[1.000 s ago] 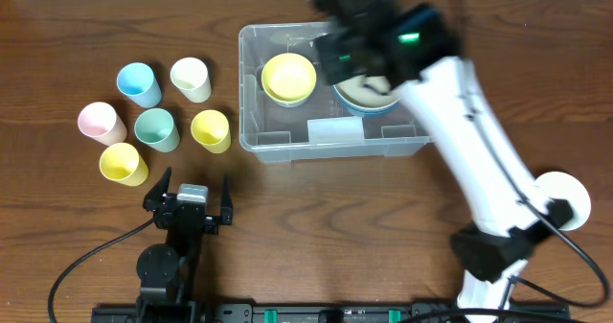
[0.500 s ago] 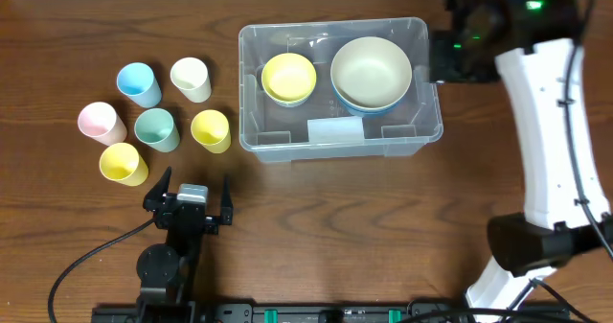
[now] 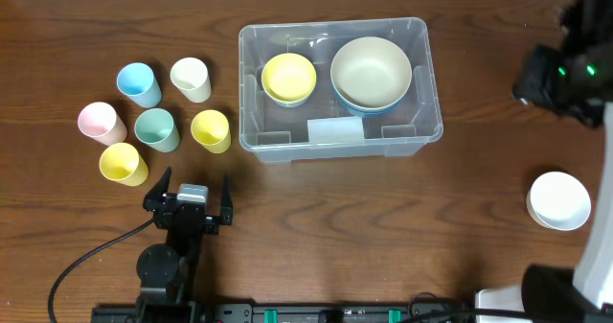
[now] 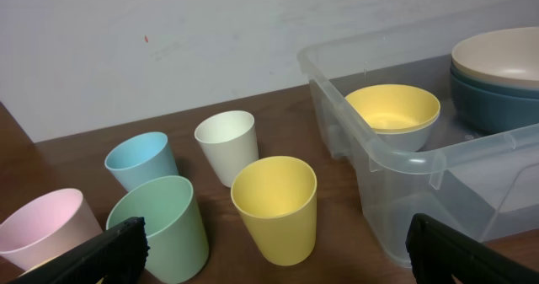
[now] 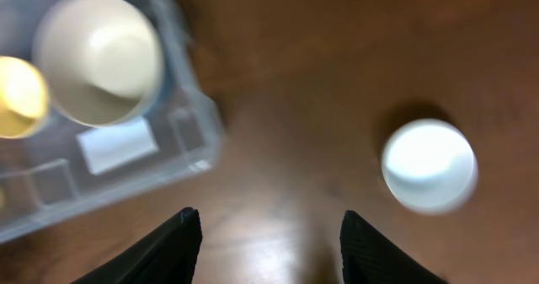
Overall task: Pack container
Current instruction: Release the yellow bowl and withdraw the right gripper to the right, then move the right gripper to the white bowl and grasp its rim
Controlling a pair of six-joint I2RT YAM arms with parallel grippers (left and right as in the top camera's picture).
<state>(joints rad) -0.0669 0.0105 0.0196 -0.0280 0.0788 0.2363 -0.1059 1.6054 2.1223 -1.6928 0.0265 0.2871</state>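
The container (image 3: 402,147), a clear plastic bin, sits on the brown tabletop (image 3: 383,237) toward its far edge. Inside the container, at its left end, lies a yellow bowl (image 3: 288,78). Beside that, filling the right end, a cream bowl (image 3: 371,69) is nested in a dark blue bowl (image 4: 493,107) whose rim just shows beneath it. A pale rectangular patch (image 3: 335,130) shows on the container's near side. Left of the container, apart from it, stand six upright cups. A yellow cup (image 3: 211,128) is nearest the container's left wall, with a cream cup (image 3: 190,76) and a light blue cup (image 3: 137,81) further out toward the far side. A green cup (image 3: 155,127) is in the middle of the group, a pink cup (image 3: 99,122) furthest out, and a second yellow cup (image 3: 122,162) on the near side. The left hand (image 3: 192,185) is on the near side of the container's left corner and of the cups, its fingers spread wide with nothing between them. The right hand (image 5: 269,246) hangs above the tabletop to the right of the container, well clear of it. Its wrist view is blurred, yet the two fingers stand apart and hold nothing. A white bowl (image 3: 558,199) sits alone on the wood, right of the container and nearer the front.
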